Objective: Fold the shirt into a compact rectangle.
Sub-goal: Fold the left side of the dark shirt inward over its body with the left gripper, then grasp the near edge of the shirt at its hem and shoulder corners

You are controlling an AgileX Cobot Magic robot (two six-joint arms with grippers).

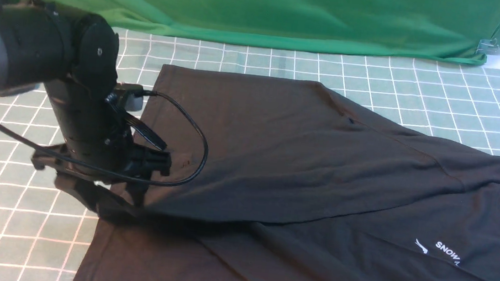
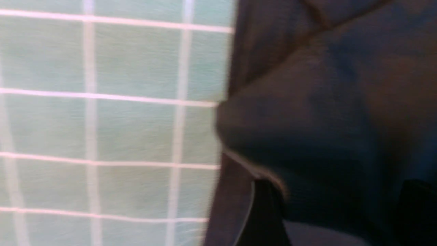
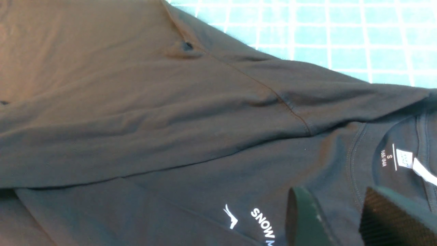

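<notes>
The robot's black, cable-draped left arm [image 1: 83, 110] bends steeply down, left gripper [image 1: 108, 205] held low, fingers [image 2: 264, 215] spread; right gripper [image 3: 333, 196] hovers, dark fingers [image 3: 304, 222] parted.

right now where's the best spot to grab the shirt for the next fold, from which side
Probably the hem edge of the shirt, at the robot's left. It lies flat and free against the tablecloth, so jaws coming in low from the left could slip under it. The far side looks already folded over, leaving a crease there.
</notes>
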